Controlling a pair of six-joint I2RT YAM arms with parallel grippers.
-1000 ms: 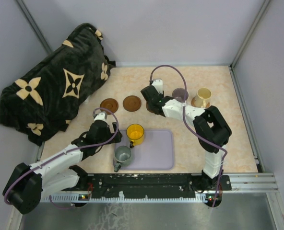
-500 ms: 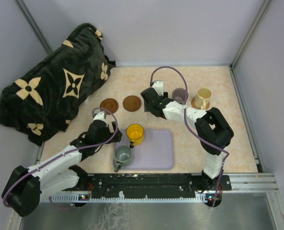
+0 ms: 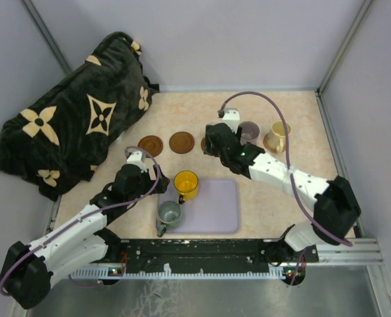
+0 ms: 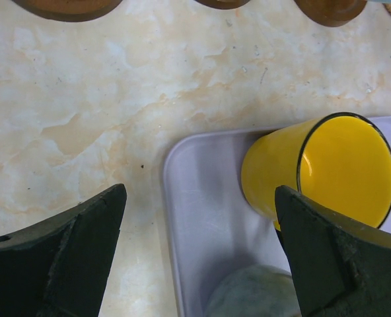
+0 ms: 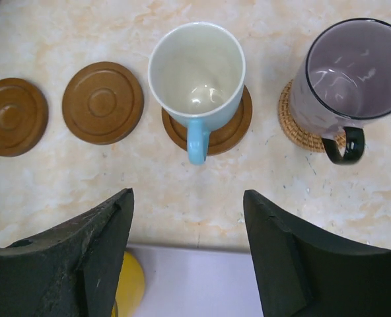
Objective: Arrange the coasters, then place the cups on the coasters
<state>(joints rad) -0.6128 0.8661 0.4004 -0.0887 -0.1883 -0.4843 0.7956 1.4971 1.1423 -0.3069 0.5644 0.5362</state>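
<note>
A lavender tray (image 3: pixel 215 208) lies by the near edge of the tabletop (image 3: pixel 301 191). The yellow cup (image 3: pixel 185 184) stands on its far left corner, the grey-green cup (image 3: pixel 169 214) at its near left edge. Toward the far edge, one dark brown coaster (image 3: pixel 150 142) and a second coaster (image 3: pixel 181 141) lie side by side, not touching. The right gripper (image 3: pixel 213 142) hangs just beside the second coaster. To its right stand the purple cup (image 3: pixel 249 131) and the beige cup (image 3: pixel 278 136). The left gripper (image 3: pixel 137 162) is left of the yellow cup. A black blanket (image 3: pixel 76 132) fills the far left corner.
</note>
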